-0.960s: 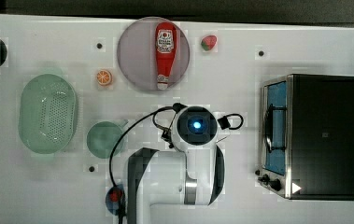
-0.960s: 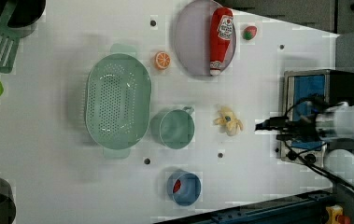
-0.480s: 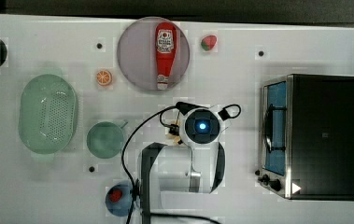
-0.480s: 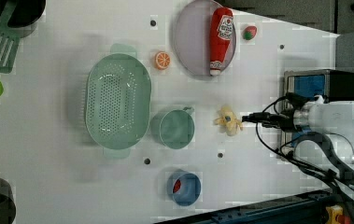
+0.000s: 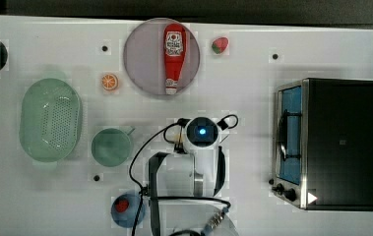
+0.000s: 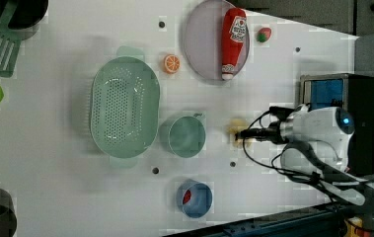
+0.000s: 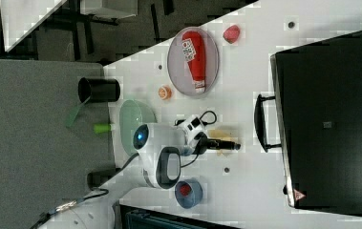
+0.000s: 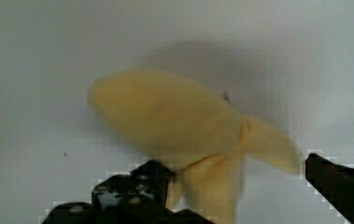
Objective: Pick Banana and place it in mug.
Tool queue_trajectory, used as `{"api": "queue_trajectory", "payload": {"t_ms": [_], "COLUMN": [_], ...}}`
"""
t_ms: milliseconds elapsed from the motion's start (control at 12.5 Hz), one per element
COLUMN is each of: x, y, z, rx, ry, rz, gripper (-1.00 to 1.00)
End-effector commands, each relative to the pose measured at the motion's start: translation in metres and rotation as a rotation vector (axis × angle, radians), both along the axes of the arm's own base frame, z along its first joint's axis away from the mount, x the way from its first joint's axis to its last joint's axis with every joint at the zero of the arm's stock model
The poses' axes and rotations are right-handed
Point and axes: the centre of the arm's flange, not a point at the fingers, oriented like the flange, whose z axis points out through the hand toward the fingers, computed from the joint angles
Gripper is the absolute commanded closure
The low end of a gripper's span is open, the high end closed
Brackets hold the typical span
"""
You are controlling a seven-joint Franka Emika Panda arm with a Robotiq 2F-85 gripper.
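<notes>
The pale-yellow banana (image 8: 174, 121) lies on the white table with its peel flaps spread, and my gripper (image 8: 235, 184) is open right over it, one black finger (image 8: 132, 186) on each side of the peel. In the left view the gripper (image 6: 242, 133) reaches the banana (image 6: 234, 129) from the left view's right. The right view has the banana (image 7: 222, 133) just beside the fingertips. The teal mug (image 6: 187, 137) stands empty a short way off on the left view's left, handle up. In the top view the arm's wrist (image 5: 201, 132) covers the banana, with the mug (image 5: 111, 146) on the top view's left.
Beside the mug sits a perforated green basket (image 5: 50, 119). A purple plate (image 5: 142, 59) carries the red ketchup bottle (image 5: 173, 54). An orange slice (image 5: 109, 81), a strawberry (image 5: 220, 45) and a blue bowl (image 5: 127, 210) lie around. The toaster oven (image 5: 331, 142) stands at the top view's right.
The arm came almost straight down, bringing the gripper onto the banana. The banana and mug have not moved.
</notes>
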Motion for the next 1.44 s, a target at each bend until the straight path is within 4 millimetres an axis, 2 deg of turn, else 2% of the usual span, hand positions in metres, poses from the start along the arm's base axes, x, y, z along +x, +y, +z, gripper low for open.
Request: {"api": "queue_trajectory", "payload": {"t_ms": [80,160,400,480,640,880,960,1120,1440], "x": [0.020,0.018,0.021,0.021,0.024,0.029,0.032,0.029,0.018], "y": [-0.003,-0.004,-0.004,-0.004,-0.009,-0.017,-0.016,-0.016,0.012], "z": [0.025,0.024,0.030,0.033,0.048,0.108,0.141,0.193,0.283], "rx": [0.003,0.002,0.002,0.002,0.001,0.003,0.004,0.006,-0.003], "ry": [-0.126,-0.126,-0.147,-0.150,-0.177,-0.190,-0.192,-0.177,-0.174], "rz": [0.006,0.002,0.003,0.001,-0.012,-0.040,-0.039,-0.040,-0.058], "gripper": [-0.69,-0.40,0.27,0.37,0.37,0.37,0.37,0.37,0.37]}}
